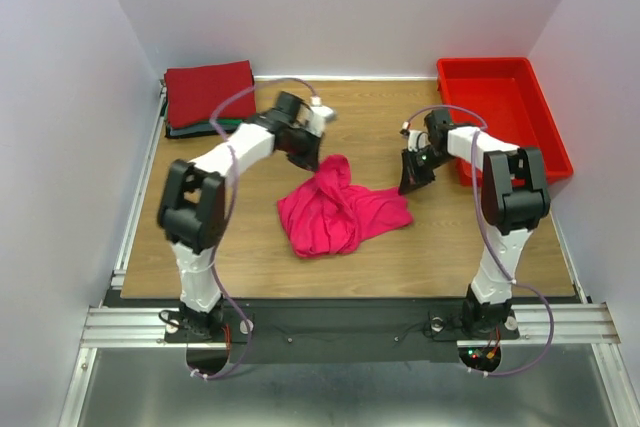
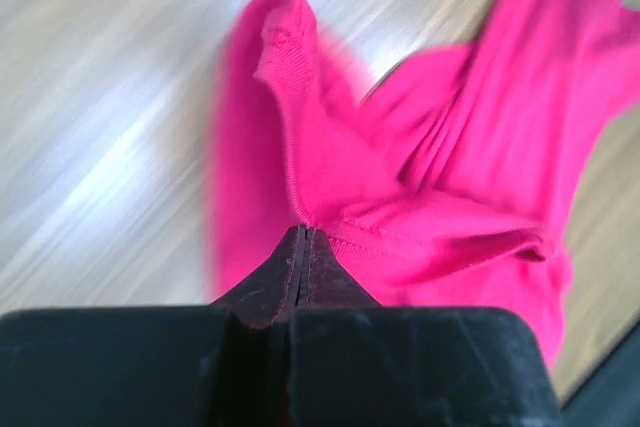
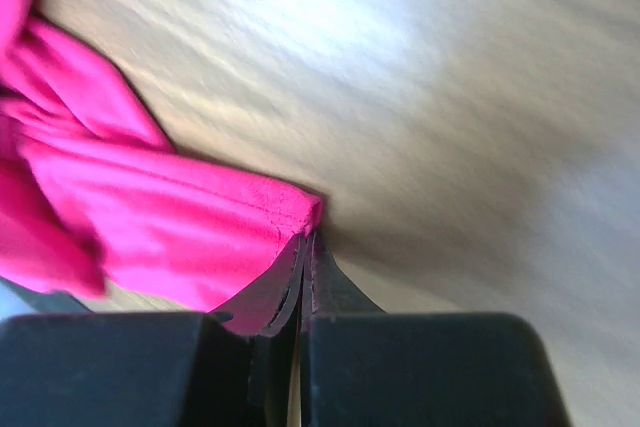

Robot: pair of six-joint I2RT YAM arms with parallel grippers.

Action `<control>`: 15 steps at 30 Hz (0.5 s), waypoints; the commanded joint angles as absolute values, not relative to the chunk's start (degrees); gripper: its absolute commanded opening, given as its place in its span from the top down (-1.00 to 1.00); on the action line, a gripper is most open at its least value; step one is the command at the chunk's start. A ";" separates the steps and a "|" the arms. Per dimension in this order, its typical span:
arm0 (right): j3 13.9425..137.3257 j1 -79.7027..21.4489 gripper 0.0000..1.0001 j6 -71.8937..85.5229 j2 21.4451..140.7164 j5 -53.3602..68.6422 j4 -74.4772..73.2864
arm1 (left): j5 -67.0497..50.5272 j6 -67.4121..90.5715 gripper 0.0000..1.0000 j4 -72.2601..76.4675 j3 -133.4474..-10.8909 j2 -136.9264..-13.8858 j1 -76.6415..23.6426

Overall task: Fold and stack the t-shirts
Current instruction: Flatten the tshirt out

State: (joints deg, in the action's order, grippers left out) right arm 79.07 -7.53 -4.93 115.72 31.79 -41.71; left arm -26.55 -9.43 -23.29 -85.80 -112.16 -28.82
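1. Several folded t-shirts are stacked at the back left corner of the table. A dark red one is on top, with green and dark edges showing beneath; the exact count cannot be told.
2. The left gripper is seen with its jaws pressed together on a ribbed edge of the pink t-shirt, perhaps the collar or a cuff. The cloth is pinched right at the fingertips, at the garment's back part.
3. The pink t-shirt lies crumpled at the middle of the table, between the two grippers and well apart from the folded t-shirts. It is judged to be light, soft and limp, so no shape will be kept once it is lifted, and loose folds will hang and drag. Little slip is expected from cotton, though so thin a pinch could be pulled free under a hard tug.
4. The right gripper is seen with its jaws closed on a stitched hem corner at the shirt's right edge, low over the wood.
5. Hold is best taken at seamed edges such as hem corners and shoulders, where the cloth is doubled. Two points well apart are needed so that the shirt can be drawn flat.
6. The red bin at the back right is not part of the folding.
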 commanded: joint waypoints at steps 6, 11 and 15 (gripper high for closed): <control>72.69 -5.63 0.99 -10.81 103.54 16.20 -43.68 | -29.18 -31.80 1.00 -41.21 -75.51 -91.59 -7.23; 71.63 -5.18 0.99 -12.13 101.34 11.69 -43.86 | -24.01 -40.77 1.00 -42.37 -67.77 -89.74 5.25; 73.38 -5.10 0.99 -12.83 102.04 13.53 -44.30 | -22.15 -41.92 0.91 -39.73 -66.53 -92.02 10.97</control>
